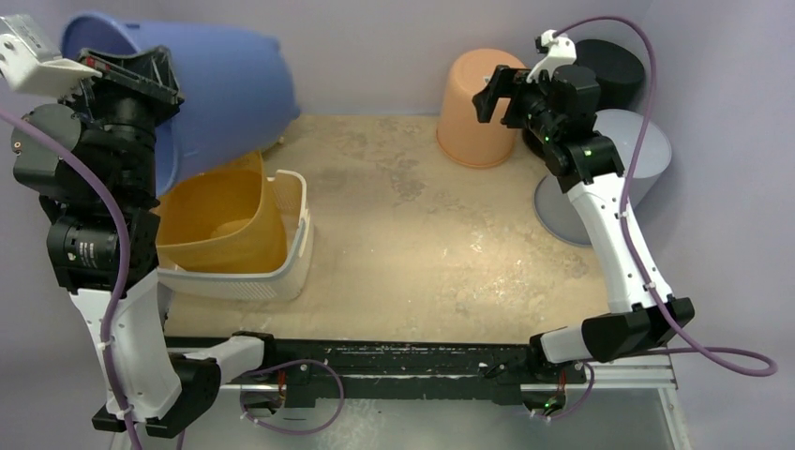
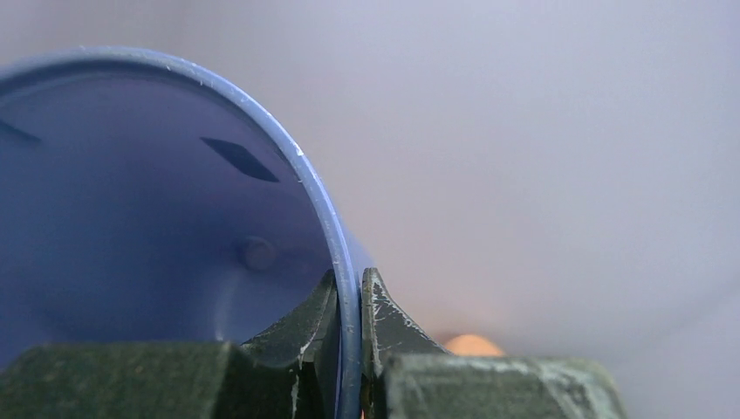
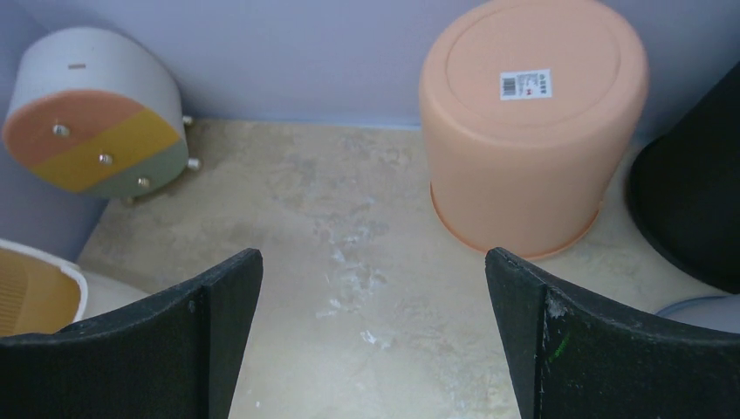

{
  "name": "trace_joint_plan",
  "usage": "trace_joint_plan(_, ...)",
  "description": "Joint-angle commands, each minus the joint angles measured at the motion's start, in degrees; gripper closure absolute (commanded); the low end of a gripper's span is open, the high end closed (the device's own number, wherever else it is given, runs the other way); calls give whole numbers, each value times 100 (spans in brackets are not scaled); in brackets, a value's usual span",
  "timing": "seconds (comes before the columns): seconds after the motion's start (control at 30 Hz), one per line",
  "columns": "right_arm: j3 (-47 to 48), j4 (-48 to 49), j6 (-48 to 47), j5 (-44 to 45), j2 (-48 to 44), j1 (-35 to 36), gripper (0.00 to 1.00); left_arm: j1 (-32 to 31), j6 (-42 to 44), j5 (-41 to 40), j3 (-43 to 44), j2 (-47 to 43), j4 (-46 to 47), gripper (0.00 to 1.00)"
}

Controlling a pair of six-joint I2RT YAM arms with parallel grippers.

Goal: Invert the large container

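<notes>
1. One counter [image 1: 422, 244], beige and mottled, carries everything; two arms are bolted at its near edge.
2. One large blue container [image 1: 225, 84] is at the far-left corner. It is tipped on its side, with its open mouth toward the left arm and its base toward the middle of the counter. From the right wrist, a separate white object at the far left shows orange, yellow and green bands with small studs.
3. One white basket [image 1: 291, 253] sits near the left edge, just in front of the blue container.
4. One yellow tub [image 1: 234, 220] stands inside the basket, open end up.
5. One grey container [image 1: 656, 141] is at the right edge, partly behind the right arm.
6. One peach bucket [image 1: 478, 112] stands upside down at the far centre-right, with one white label [image 3: 525, 84] on its base.
7. One black container [image 1: 614, 66] is in the far-right corner, beside the peach bucket.
8. Two claws. The left claw [image 2: 349, 288] is pinching the blue container's rim, one finger inside and one outside. The right claw [image 3: 371, 262] is spread wide and holds nothing, above the counter near the peach bucket.
</notes>
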Motion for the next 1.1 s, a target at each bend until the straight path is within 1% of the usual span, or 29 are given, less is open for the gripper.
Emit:
trace_joint_plan(0.0, 130, 662, 426, 668, -256, -4, 0, -6, -520, 1300, -13, -110, 2342, 100)
trace_joint_plan(0.1, 360, 917, 410, 993, -228, -3, 0, -7, -743, 1638, -67, -117, 2746, 100)
trace_joint_plan(0.2, 661, 1099, 368, 1433, -120, -15, 0, -6, -1622, 2153, -839, -231, 3884, 100)
trace_joint_plan(0.3, 1119, 1261, 357, 2078, 25, -80, 0, -6, -2587, 2516, -1617, -323, 4710, 100)
trace_joint_plan(0.37, 1345, 1450, 331, 2259, 68, -170, 0, -6, -2982, 2586, -2140, -399, 5092, 100)
trace_joint_plan(0.47, 1541, 1753, 331, 2256, 106, -292, 0, -11, -3684, 2747, -2909, -421, 5854, 100)
trace_joint_plan(0.6, 1830, 1762, 379, 1976, 283, -328, 0, -47, -4434, 2895, -3695, -302, 6837, 100)
trace_joint_plan(0.7, 1878, 1712, 509, 1741, 359, -327, 0, -393, -4447, 2881, -3977, -136, 7140, 100)
trace_joint_plan(0.9, 2096, 1552, 382, 1612, 469, -330, 0, -1837, -4078, 2537, -4490, 369, 7244, 100)
trace_joint_plan(0.97, 2097, 1538, 349, 1612, 460, -332, 0, -2087, -4009, 2525, -4640, 558, 7318, 100)
trace_joint_plan(1.07, 1983, 1562, 330, 1634, 386, -337, 0, -2272, -4049, 2587, -4904, 782, 7485, 100)
